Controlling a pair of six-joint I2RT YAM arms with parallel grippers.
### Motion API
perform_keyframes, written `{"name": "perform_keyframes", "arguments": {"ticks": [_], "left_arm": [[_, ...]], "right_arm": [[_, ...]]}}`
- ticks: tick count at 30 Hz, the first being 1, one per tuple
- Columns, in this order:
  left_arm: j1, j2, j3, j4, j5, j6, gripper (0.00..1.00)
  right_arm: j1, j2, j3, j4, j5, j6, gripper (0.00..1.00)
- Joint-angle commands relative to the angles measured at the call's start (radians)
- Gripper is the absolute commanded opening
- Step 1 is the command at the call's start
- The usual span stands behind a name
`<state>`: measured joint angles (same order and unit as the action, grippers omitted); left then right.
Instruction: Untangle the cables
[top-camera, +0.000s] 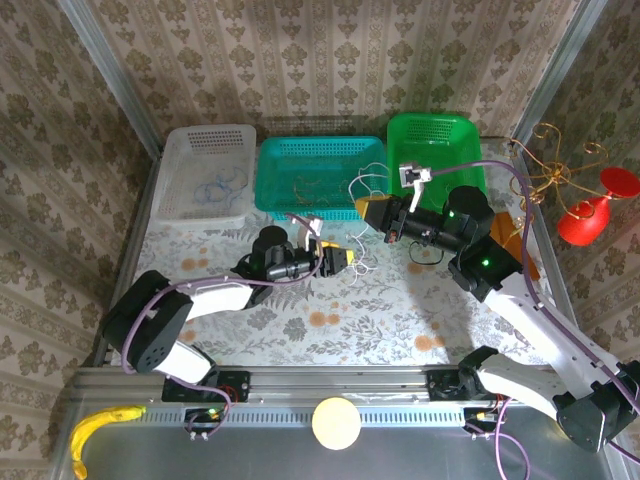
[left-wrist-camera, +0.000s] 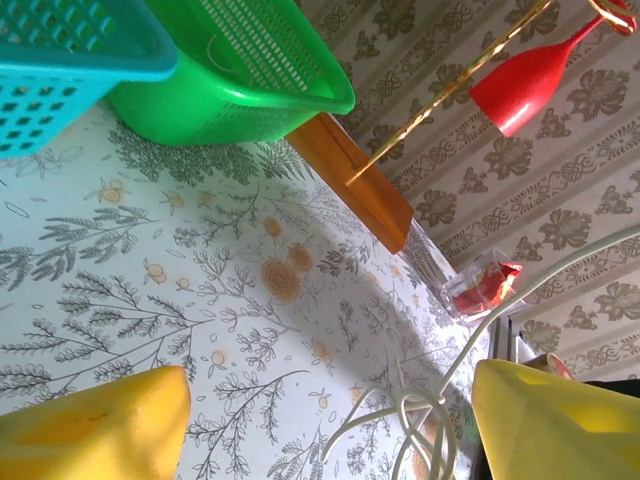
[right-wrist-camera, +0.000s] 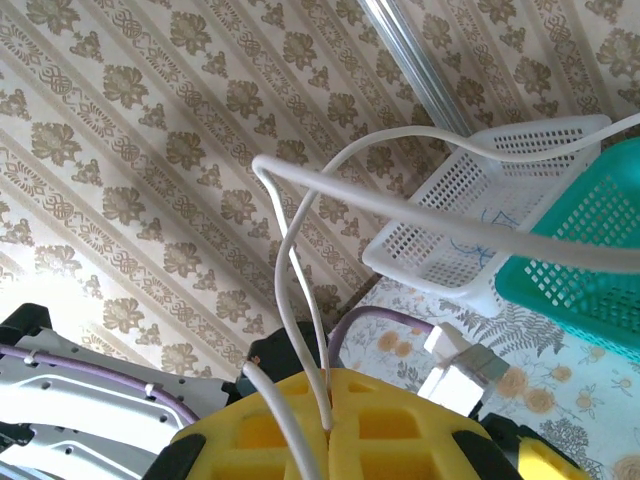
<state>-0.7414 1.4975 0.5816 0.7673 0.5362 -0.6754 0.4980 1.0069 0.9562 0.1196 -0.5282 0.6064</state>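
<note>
Low in the right wrist view, my right pincer (right-wrist-camera: 328, 432) is clamped tight on the white cable (right-wrist-camera: 290, 250). I judge it light, limp and slippery, best pinched on a free loop. My left pincer (left-wrist-camera: 330, 415) gapes wide and holds nothing, with cable loops lying between its jaws. Where the strands cross is cut off at the frame's bottom edge.

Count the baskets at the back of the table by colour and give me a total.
White basket: 1
Teal basket: 1
Green basket: 1
Total: 3
</note>
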Motion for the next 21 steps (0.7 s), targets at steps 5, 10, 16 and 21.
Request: {"name": "perform_keyframes", "arguments": {"ticks": [5, 10, 16, 21], "left_arm": [[-0.022, 0.04, 0.026, 0.093, 0.031, -0.036, 0.64], [-0.023, 0.068, 0.018, 0.147, 0.031, -0.06, 0.49], [-0.022, 0.102, 0.018, 0.185, 0.033, -0.074, 0.2], [-0.014, 0.112, -0.009, 0.203, 0.019, -0.079, 0.0]], "right_arm": [[0.007, -0.014, 0.001, 0.014, -0.023, 0.013, 0.0], [0.007, -0.016, 0.001, 0.012, -0.022, 0.011, 0.0], [0.007, -0.022, 0.002, -0.008, -0.015, -0.005, 0.0], [-0.014, -0.036, 0.034, -0.085, 0.012, -0.064, 0.0]]}}
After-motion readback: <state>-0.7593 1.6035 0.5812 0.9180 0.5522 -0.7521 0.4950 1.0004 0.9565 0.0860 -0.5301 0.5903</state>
